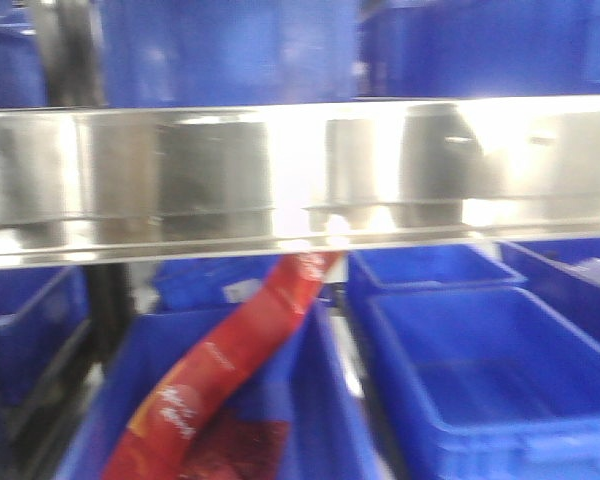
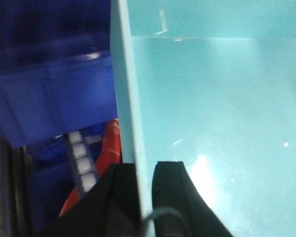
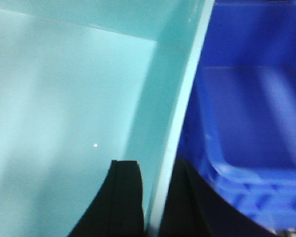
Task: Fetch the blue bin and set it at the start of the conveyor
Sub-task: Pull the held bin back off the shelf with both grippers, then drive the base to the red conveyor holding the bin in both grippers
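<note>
Blue bin: the pale turquoise blue bin [image 2: 212,113] fills most of both wrist views. Smooth plain walls, nothing inside as far as I can see.
Left gripper: the left gripper [image 2: 145,170] straddles the bin's left wall, with one black finger [image 2: 170,192] inside the tub and the other outside. It's clamped on that wall.
Right gripper: same deal. The right gripper [image 3: 154,170] pinches the opposite wall, with one finger [image 3: 126,197] inside and one outside, closed tight on the rim.
Where the bin sits: it's held between the two arms, with a dark blue crate [image 3: 251,123] just beside its right wall and another one [image 2: 54,98] off its left side.
Below left: a strip of white rollers [image 2: 81,160] and something red [image 2: 113,143] show down beside the bin wall.
Front view: pretty blurry. A shiny steel shelf rail [image 1: 300,170] runs across it, with dark blue crates [image 1: 480,370] above and below.
Red packet: a long red packet [image 1: 230,370] leans out of the lower-left crate, with its top end up near the rail.
</note>
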Robot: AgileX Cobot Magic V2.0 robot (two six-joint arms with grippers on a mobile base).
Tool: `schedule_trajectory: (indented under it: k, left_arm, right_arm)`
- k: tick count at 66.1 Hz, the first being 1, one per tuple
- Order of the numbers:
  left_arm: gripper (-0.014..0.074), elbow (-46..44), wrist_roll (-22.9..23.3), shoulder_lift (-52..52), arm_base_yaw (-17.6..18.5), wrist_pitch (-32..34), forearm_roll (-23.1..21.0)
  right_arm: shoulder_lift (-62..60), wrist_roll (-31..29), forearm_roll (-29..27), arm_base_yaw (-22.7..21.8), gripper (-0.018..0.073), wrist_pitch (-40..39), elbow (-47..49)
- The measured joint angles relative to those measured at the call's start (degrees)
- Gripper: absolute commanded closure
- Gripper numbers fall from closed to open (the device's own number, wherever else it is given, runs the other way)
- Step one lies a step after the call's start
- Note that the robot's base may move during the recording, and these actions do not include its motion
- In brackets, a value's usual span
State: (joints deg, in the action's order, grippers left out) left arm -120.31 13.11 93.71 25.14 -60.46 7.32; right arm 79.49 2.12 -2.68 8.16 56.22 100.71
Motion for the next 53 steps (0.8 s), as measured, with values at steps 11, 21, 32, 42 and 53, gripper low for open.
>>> schedule_trajectory:
  k: [11,21,32,42,53]
  left_arm:
    - [0.0708,0.00,0.00,0.00,0.00,0.00,0.00]
    - [0.0708,0.00,0.00,0.00,0.00,0.00,0.00]
    - [0.0708,0.00,0.00,0.00,0.00,0.00,0.00]
    - [0.0708,0.00,0.00,0.00,0.00,0.00,0.11]
    - [0.0708,0.00,0.00,0.00,0.00,0.00,0.11]
  right_arm:
    - [0.00,0.00,0.00,0.00,0.0712,0.00,0.00]
    - [0.00,0.00,0.00,0.00,0.0712,0.00,0.00]
    - [0.00,0.12,0.00,0.00,0.0712,0.00,0.00]
    - [0.00,0.12,0.00,0.00,0.0712,0.00,0.00]
    - [0.00,0.12,0.00,0.00,0.0712,0.00,0.00]
